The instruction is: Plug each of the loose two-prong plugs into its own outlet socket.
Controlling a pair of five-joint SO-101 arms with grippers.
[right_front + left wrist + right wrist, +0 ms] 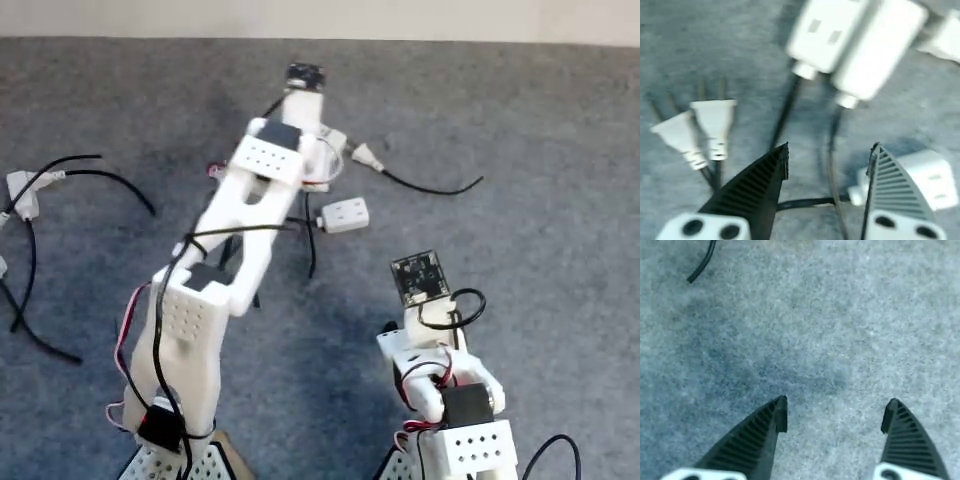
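My left gripper (830, 147) hangs open just above the grey carpet, with nothing between its fingers. Ahead of it lie two white two-prong plugs (715, 122) (677, 137) side by side on black cords. Two white outlet sockets (825, 30) (875, 50) lie farther off, and a third socket (930, 175) sits partly behind one finger. In the high view the left arm (265, 160) stretches to the middle back, near a socket (343, 214) and a plug (365, 155). My right gripper (835, 407) is open over bare carpet.
The right arm (440, 380) stays folded at the front right. More white plugs on black cords (20, 190) lie at the far left edge. A loose black cord end (702, 265) shows beyond the right gripper. Open carpet lies at the right.
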